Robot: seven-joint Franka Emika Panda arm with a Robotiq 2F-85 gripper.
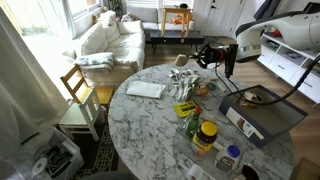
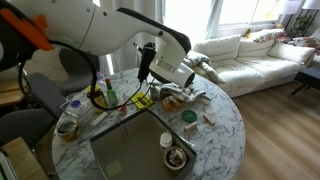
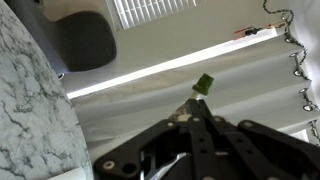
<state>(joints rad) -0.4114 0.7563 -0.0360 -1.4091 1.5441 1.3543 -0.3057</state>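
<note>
Jaws are pinched tight on a small green piece point(image 3: 203, 84), up in the air and clear of the marble counter point(image 3: 30, 110), which lies off at 9 o'clock in the wrist view. The piece looks light, stiff and easy to let slip, since only its lower end is gripped. Its long axis seems to run on from the fingertips, pointing toward 12 o'clock.

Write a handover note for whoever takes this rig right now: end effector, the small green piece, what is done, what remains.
The end effector is shut on the small green piece, pinched at its fingertips.
It is held in the air, off the marble table.
Done: the piece is lifted clear.
Left: it is not yet set down.
A crumpled cloth and a yellow-lidded jar lie on the table.
</note>
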